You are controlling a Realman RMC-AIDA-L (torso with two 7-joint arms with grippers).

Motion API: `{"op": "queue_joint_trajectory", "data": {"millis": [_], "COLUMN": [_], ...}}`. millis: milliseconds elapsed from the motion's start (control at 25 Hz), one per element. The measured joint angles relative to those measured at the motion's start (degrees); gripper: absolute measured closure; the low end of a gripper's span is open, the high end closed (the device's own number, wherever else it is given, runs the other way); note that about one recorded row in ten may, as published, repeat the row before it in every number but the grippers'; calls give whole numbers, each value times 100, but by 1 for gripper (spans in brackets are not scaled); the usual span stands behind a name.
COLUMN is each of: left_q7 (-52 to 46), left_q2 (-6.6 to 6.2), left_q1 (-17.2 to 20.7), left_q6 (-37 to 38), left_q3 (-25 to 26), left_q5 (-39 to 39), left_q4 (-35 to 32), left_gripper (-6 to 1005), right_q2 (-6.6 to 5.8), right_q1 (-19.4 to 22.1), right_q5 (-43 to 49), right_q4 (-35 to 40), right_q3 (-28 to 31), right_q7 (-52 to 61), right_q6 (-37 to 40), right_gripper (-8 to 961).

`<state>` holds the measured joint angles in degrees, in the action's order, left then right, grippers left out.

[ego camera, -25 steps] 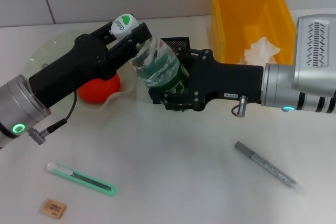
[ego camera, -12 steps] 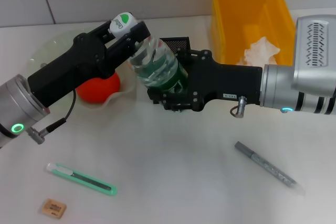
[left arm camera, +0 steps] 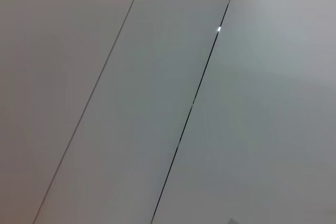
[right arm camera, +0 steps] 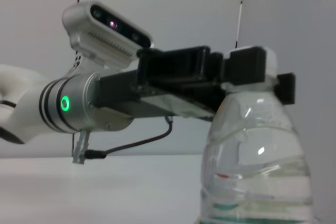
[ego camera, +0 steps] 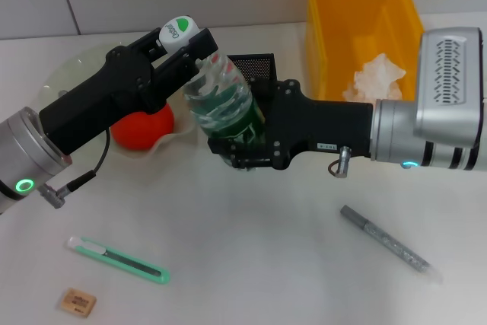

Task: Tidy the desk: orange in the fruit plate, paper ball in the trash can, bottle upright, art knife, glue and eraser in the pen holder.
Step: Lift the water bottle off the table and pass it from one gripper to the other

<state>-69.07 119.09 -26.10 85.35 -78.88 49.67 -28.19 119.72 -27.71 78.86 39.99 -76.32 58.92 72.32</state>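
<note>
Two grippers hold the bottle (ego camera: 221, 104) at once, above the desk in front of the pen holder (ego camera: 253, 66): the left gripper (ego camera: 185, 46) pinches its white cap, the right gripper (ego camera: 242, 142) clamps its lower body. It stands nearly upright — tilted slightly. The orange (ego camera: 141, 129) lies in the fruit plate (ego camera: 68, 74), the paper ball (ego camera: 374, 74) in the trash can (ego camera: 364, 13). The art knife (ego camera: 118, 259), eraser (ego camera: 78, 301) and glue (ego camera: 389, 244) lie on the desk — well apart.
</note>
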Motion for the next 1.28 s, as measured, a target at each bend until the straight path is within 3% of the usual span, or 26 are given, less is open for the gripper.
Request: {"op": "queue_joint_trajectory", "data": {"millis": [1280], "left_q7": [61], "left_q2": [1], "left_q1": [-27], "left_q6": [11], "left_q3": [12], "left_q5": [-10], "left_q4": [7], "left_gripper": [566], "right_q2": [4], "right_q1": [32], "right_q5": [-18], "right_q4": [9], "right_q3": [-258], "right_q7": [50], "right_q6": [-320], "right_gripper": [186]}}
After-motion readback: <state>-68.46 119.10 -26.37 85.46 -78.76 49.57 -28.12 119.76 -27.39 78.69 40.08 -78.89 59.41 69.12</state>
